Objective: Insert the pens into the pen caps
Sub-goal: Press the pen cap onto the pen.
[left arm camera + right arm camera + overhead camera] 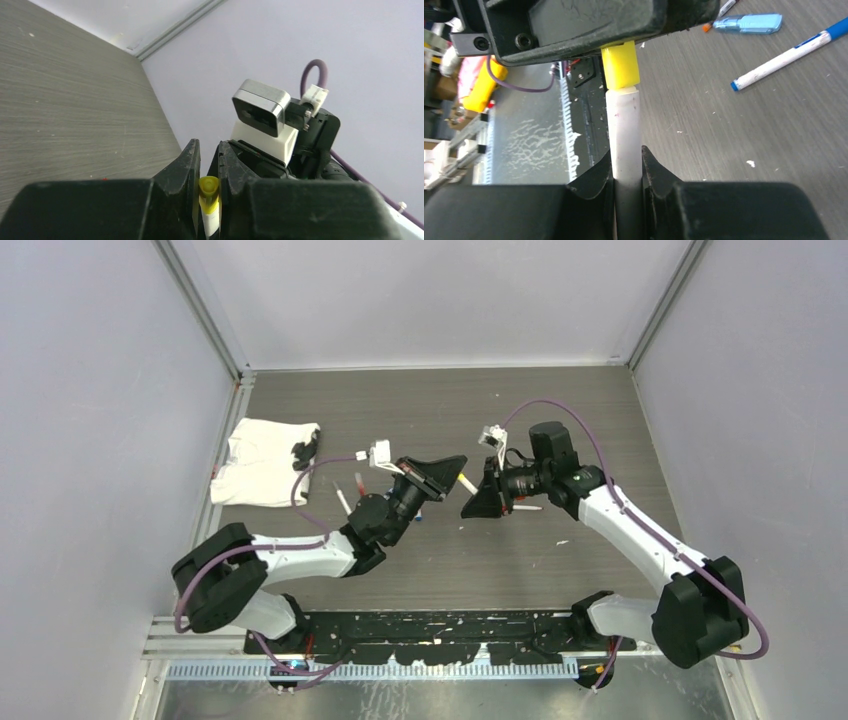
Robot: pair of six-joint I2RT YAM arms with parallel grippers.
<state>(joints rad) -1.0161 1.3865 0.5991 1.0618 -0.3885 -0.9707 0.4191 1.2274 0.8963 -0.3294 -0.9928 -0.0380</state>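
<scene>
Above the middle of the table, my left gripper (452, 465) and right gripper (472, 505) meet tip to tip. The left gripper (207, 146) is shut on a yellow pen cap (209, 187); a bit of white barrel shows below the cap. The right gripper (626, 157) is shut on the white barrel of a pen (624, 125). The barrel's far end sits against the yellow pen cap (621, 65), which is held under the left gripper's black fingers (574, 25). From above, the pen (468, 484) is a short white piece between the two grippers.
A white pen with blue ends (784, 59) and a light-blue oblong piece (749, 23) lie on the table. More pens (343, 502) lie beside the left arm. A white cloth (262, 460) sits at the far left, with a dark item (305, 448) on its edge.
</scene>
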